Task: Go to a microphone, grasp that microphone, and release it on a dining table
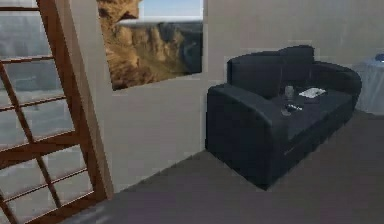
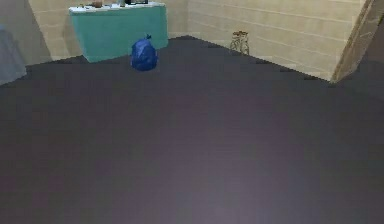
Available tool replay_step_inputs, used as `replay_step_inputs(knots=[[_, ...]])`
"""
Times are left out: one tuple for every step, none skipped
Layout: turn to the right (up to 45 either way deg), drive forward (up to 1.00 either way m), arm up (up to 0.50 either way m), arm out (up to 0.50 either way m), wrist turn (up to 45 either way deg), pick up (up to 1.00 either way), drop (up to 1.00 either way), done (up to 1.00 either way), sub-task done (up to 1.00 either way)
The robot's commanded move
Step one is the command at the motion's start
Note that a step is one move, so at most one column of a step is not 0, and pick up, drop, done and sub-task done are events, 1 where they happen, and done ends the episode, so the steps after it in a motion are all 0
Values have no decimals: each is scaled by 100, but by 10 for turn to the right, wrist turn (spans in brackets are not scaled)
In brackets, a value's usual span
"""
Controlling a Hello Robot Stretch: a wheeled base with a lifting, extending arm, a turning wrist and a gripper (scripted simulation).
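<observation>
A dark navy sofa (image 1: 280, 105) stands against the wall at the forward view's right. On its seat lie a small dark upright object (image 1: 290, 92), a white flat thing (image 1: 312, 93) and a small dark blob (image 1: 286, 111); I cannot tell whether any of them is a microphone. In the arm side view a teal counter-like table (image 2: 118, 30) stands far off at the upper left, with small items on top.
A wooden-framed glass door (image 1: 40, 110) fills the forward view's left. A landscape picture (image 1: 150, 38) hangs on the wall. A pale blue thing (image 1: 372, 85) sits right of the sofa. A blue bag (image 2: 145, 53) lies by the teal table, a small stool (image 2: 239, 41) by the far wall. Wide dark floor (image 2: 190, 140).
</observation>
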Motion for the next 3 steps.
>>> replay_step_inputs(knots=[[0, 100, 0, 0, 0, 0, 0, 0, 0], [60, 0, 0, 0, 0, 0, 0, 0, 0], [0, 5, 0, 0, 0, 0, 0, 0, 0]])
